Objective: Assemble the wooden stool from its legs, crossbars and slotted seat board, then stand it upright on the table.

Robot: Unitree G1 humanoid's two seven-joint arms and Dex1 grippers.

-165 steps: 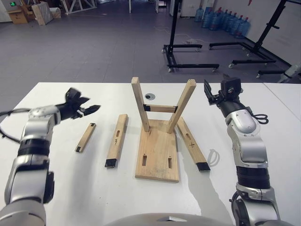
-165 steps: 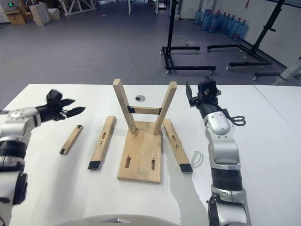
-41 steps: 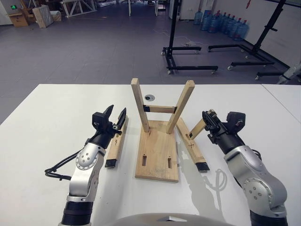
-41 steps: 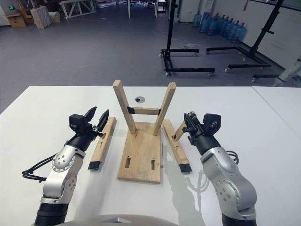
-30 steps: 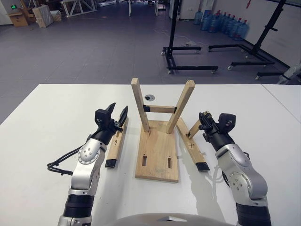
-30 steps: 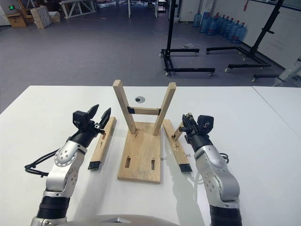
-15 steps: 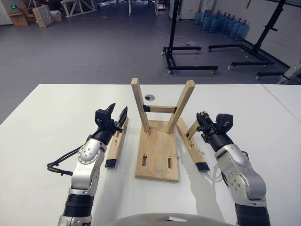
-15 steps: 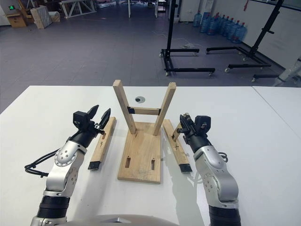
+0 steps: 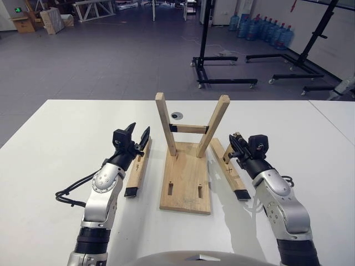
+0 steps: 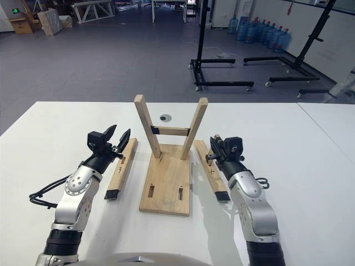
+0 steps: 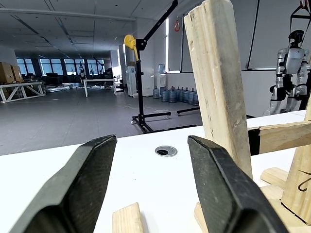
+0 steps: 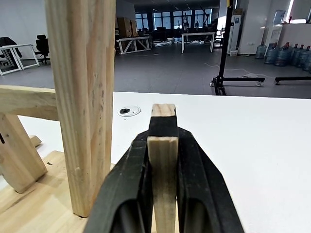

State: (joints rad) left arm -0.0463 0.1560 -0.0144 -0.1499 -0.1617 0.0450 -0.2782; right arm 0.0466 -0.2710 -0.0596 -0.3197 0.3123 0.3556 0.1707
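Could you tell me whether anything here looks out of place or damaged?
Nothing stands out: the seat board lies flat with two legs fitted, one loose leg lies on each side, and the right gripper holds a crossbar.

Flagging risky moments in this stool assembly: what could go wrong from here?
1. The right claw, shut on a crossbar, sits close to the standing leg; a bump might loosen it from the seat board.
2. The left claw hangs open over the far end of a loose leg; gripped there, it may droop.
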